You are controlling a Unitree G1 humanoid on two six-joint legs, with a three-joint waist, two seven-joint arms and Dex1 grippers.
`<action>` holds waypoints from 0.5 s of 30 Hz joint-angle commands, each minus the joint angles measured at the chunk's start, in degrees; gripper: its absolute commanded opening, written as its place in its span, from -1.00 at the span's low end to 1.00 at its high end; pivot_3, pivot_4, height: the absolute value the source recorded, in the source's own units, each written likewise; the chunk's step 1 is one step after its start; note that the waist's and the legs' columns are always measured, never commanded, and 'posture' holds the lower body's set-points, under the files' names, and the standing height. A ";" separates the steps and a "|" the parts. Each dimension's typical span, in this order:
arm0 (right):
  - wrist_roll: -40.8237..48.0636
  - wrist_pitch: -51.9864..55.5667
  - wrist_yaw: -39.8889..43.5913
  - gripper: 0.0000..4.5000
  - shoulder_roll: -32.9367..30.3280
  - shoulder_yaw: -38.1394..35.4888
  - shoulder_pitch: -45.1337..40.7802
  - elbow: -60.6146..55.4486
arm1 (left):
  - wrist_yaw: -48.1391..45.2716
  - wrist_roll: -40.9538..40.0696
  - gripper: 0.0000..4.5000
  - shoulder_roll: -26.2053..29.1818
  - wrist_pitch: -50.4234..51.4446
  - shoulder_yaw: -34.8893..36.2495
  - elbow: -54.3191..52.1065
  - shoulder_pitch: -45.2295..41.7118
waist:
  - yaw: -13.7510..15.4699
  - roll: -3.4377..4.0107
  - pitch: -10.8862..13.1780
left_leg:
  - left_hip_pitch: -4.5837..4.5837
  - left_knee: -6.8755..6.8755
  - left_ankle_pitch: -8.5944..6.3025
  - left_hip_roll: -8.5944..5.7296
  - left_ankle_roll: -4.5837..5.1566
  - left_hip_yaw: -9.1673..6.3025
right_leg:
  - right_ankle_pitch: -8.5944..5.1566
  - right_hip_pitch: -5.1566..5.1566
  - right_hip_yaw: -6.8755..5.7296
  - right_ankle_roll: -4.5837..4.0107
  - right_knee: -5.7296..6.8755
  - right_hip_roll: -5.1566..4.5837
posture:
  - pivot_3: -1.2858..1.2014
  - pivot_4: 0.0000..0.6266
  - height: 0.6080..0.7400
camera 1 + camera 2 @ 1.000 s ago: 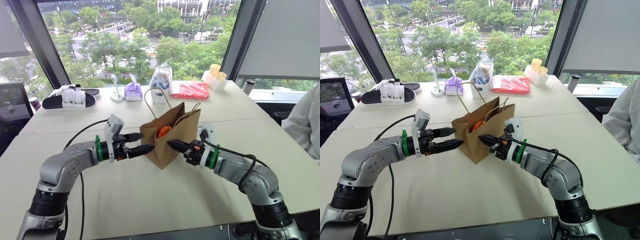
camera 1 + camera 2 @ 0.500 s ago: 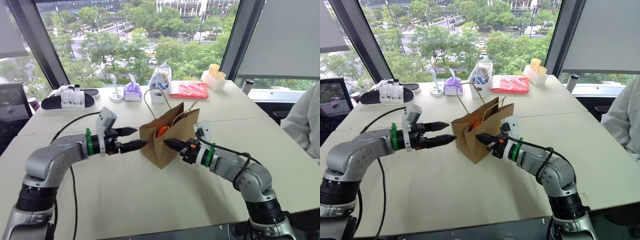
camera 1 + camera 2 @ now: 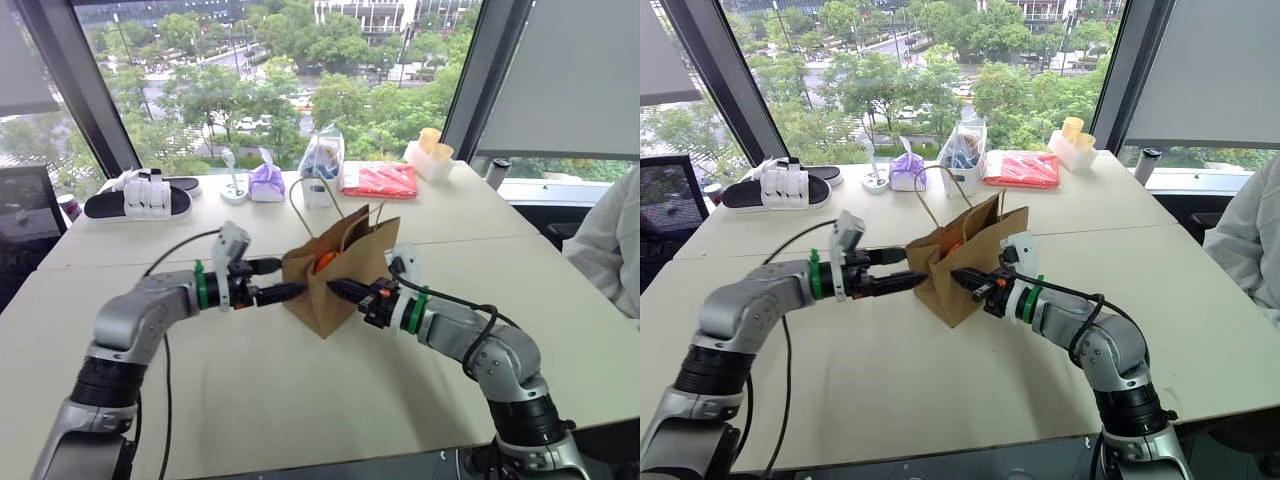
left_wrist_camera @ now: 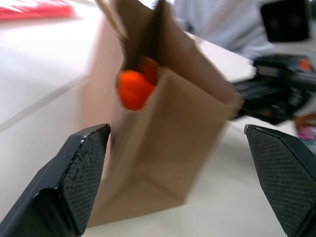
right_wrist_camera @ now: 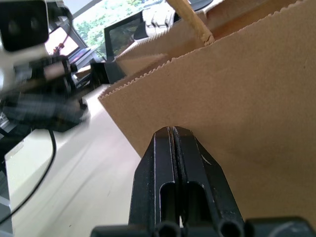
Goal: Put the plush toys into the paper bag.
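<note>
Fingers of the left gripper (image 3: pixel 283 279) spread wide, nearer the paper bag (image 3: pixel 340 285) than before; right gripper (image 3: pixel 338 288) pressed shut

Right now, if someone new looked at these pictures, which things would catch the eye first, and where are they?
The brown paper bag stands in the middle of the table, with an orange plush toy showing inside its open top. The left gripper, open, and the right gripper, shut, meet it from either side. Behind it, near the window, lies a red packet.

The plain brown kraft paper bag (image 3: pixel 335 283) stands upright, mouth open, between the left gripper (image 3: pixel 288 280) and right gripper (image 3: pixel 336 288); a bright orange plush toy (image 4: pixel 134 87) sits inside.
</note>
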 commanded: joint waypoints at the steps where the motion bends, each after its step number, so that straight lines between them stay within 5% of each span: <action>1: 0.14 -0.23 0.35 -0.99 0.68 -1.12 -1.47 -1.05 | -1.07 0.02 1.00 0.08 -0.60 0.16 -1.73 -1.12 | -0.09 0.00 0.00 | 0.01 -0.01 0.00 0.01 0.00 0.00 | 0.00 -0.01 0.00 0.00 0.00 0.00 | 0.03 -0.52 1.00; 14: 0.15 0.45 0.52 -0.99 2.54 -0.86 -2.48 -1.72 | 6.03 7.38 1.00 -5.78 -3.20 -5.02 -2.42 0.06 | 0.09 -0.01 -0.01 | 0.02 0.01 0.00 0.01 -0.01 0.01 | 0.01 0.02 0.00 -0.01 0.01 0.01 | 0.03 -0.52 1.00; 15: 0.17 0.44 0.53 -1.00 2.54 -0.93 -2.40 -1.77 | 6.81 7.82 0.89 -6.57 -3.27 -5.18 -2.29 0.20 | 0.09 -0.01 -0.01 | 0.01 0.02 0.00 0.01 0.00 0.01 | 0.01 0.02 0.00 -0.01 0.00 0.01 | 0.03 -0.52 1.00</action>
